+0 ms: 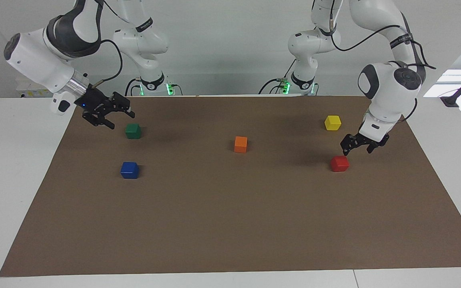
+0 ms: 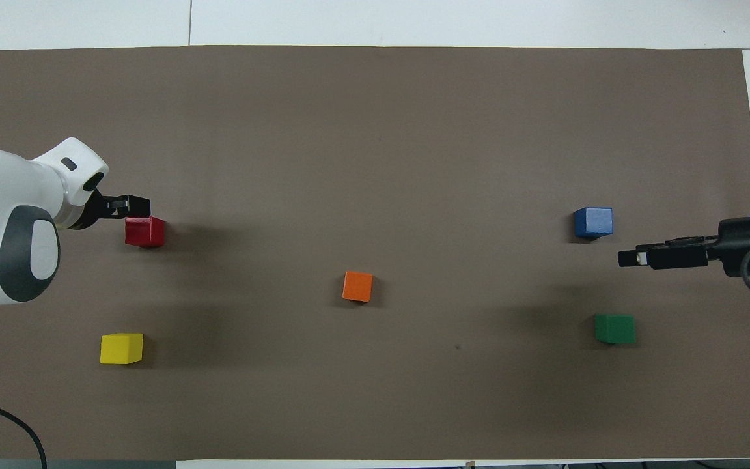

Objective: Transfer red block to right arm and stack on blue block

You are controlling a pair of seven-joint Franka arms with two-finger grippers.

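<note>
The left end effector (image 1: 357,145) hangs just above the red block (image 1: 339,163), a little away from the robots and toward the left arm's end of the desk from it, its fingers spread and holding nothing. In the overhead view its tip (image 2: 129,206) overlaps the block's edge, but the facing view shows air between them, so there is no contact. The step in hand looks like the first one: the reach for the pickup. The next move calls for centring the fingers over the block, lowering until they straddle it, and closing on two opposite faces; the block sits square and alone on the brown mat (image 1: 230,224), so nothing crowds the grasp. The left arm comes over from its base in a high arch, forearm dropping steeply, wrist pointing down and slightly forward.

The right end effector (image 1: 112,116) hovers open and empty over the mat near the green block (image 1: 133,131), tilted down and inward, its forearm slanting in from that end of the desk. It seems to be moving toward a handover spot.

The blue block (image 1: 129,170) lies on the mat farther from the robots than the green one, untouched. The orange block (image 1: 240,144) sits mid-desk; the yellow block (image 1: 332,122) lies nearer the robots than the red.
</note>
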